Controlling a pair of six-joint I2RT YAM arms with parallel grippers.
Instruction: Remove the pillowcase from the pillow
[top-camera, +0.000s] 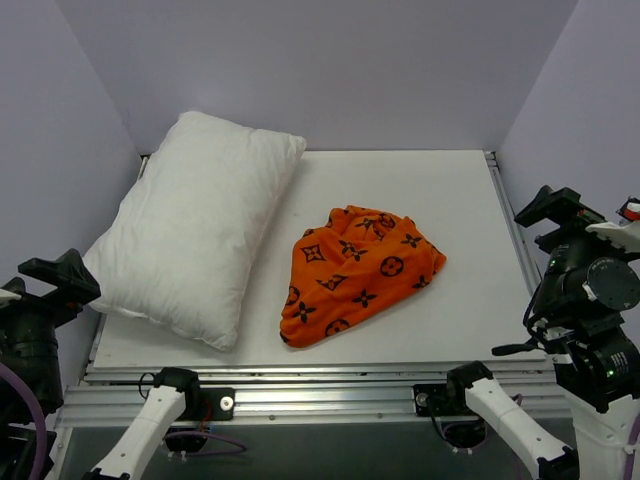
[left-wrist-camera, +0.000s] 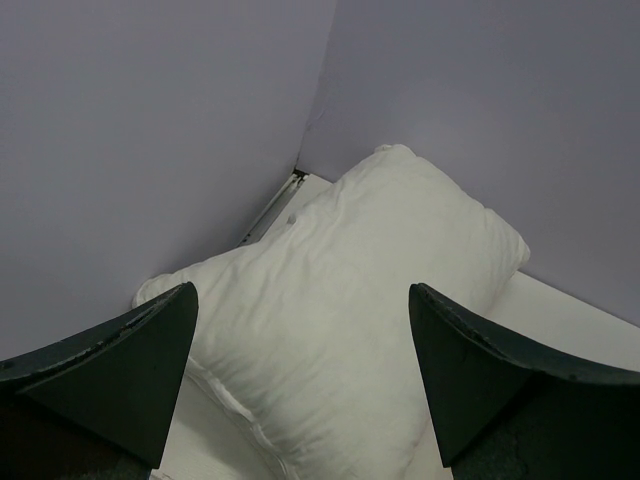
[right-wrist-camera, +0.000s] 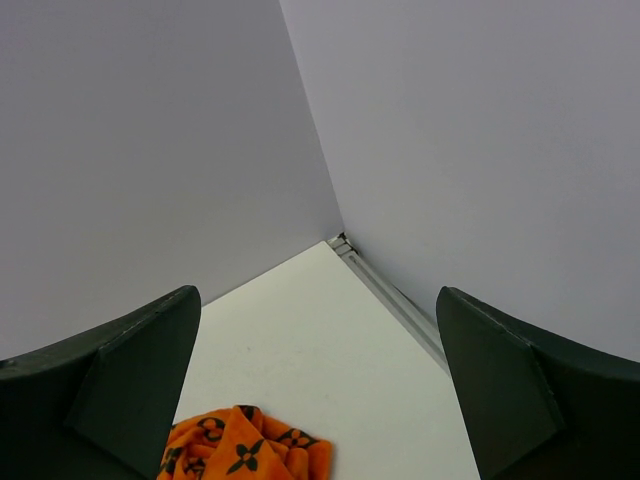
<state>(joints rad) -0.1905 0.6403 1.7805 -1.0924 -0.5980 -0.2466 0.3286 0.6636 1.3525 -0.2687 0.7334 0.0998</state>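
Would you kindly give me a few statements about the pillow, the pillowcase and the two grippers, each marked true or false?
1. The pillowcase lies crumpled on the table, apart from the pillow. True.
2. The left gripper is shut on the pillow. False: it is open and holds nothing.
3. The pillow lies on the left side of the table. True.
4. The right gripper holds the pillowcase. False: it is open and empty, and the pillowcase lies on the table.
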